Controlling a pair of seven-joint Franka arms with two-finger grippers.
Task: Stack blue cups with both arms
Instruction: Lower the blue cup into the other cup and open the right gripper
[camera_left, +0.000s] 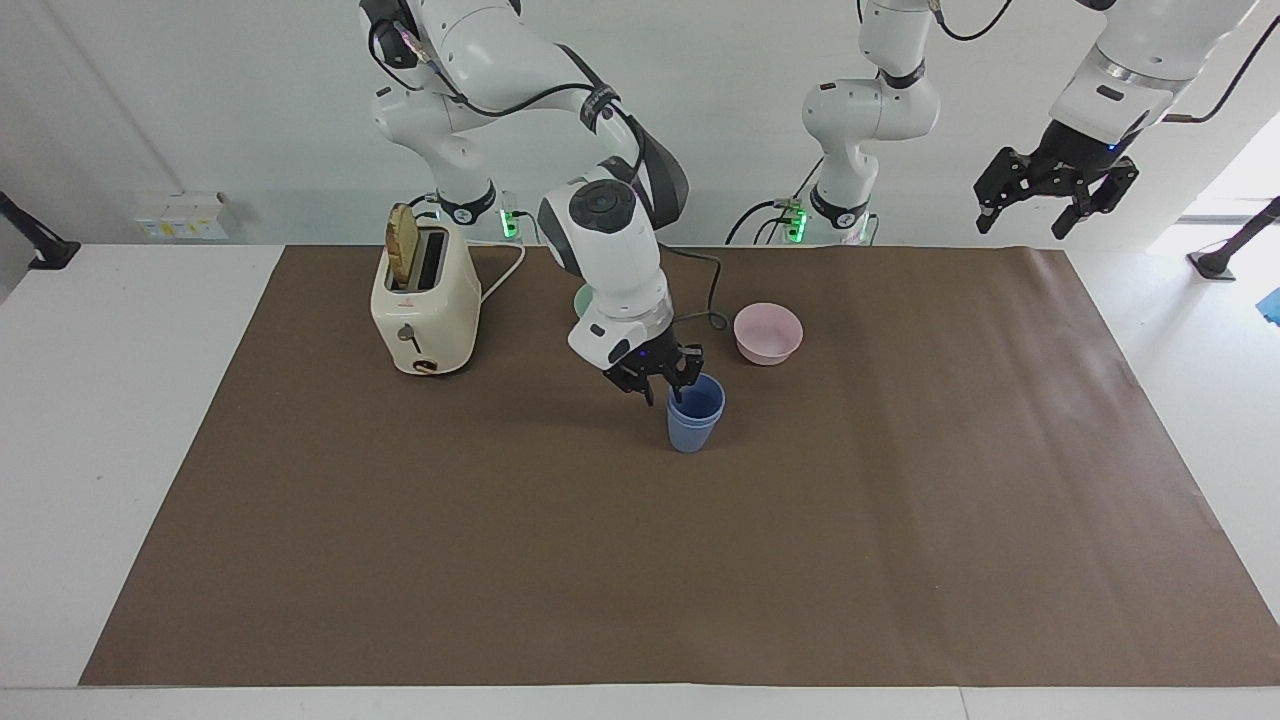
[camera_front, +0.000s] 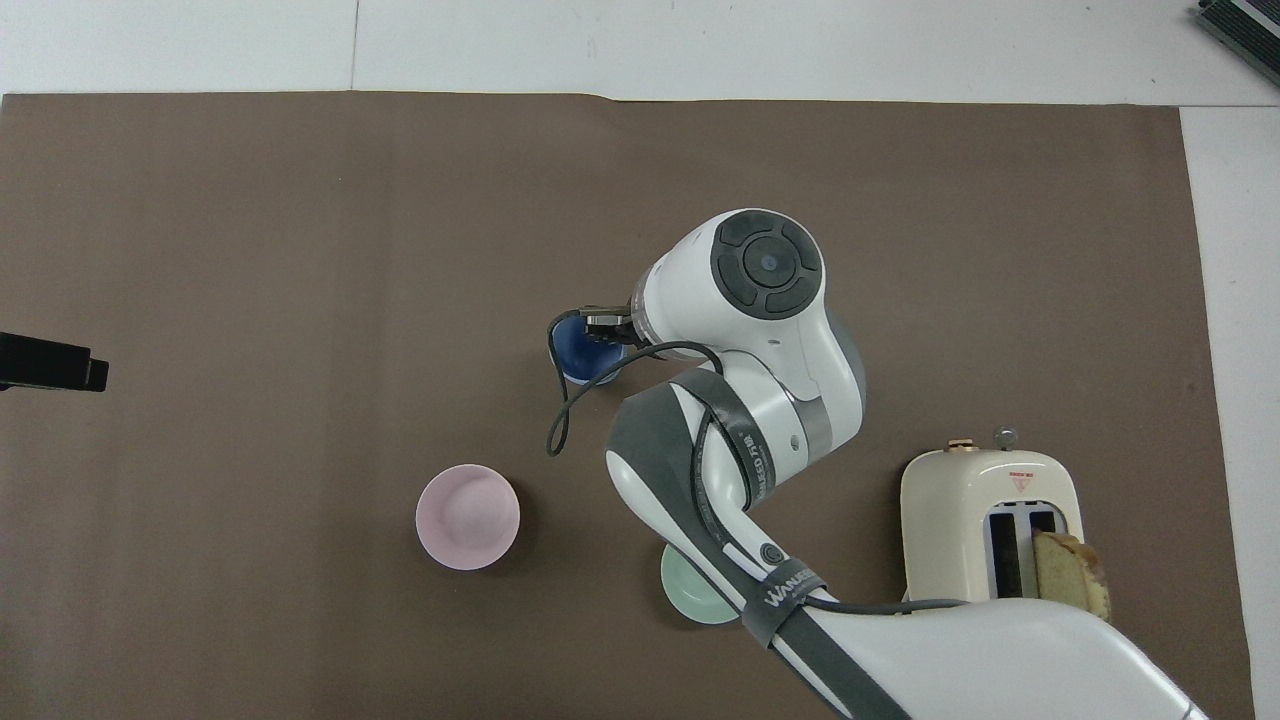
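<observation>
Standing nested, one inside the other: blue cups (camera_left: 694, 413), upright on the brown-covered desk (camera_left: 900, 500), directly beneath the right hand (camera_left: 668, 383).

Right hand: fingers parted at the upper cup's rim, one seemingly dipping inside it; gripping nothing, as far as the facing view shows, though contact with the rim cannot be ruled out.

Left hand (camera_left: 1052, 195): open, empty, raised off the left arm's end of the desk, waiting.

Progress: stacking appears done. Remaining, by judgement: lift the right hand clear without tipping the stack.

Also present: pink bowl (camera_left: 767, 333), close beside the right hand.
</observation>
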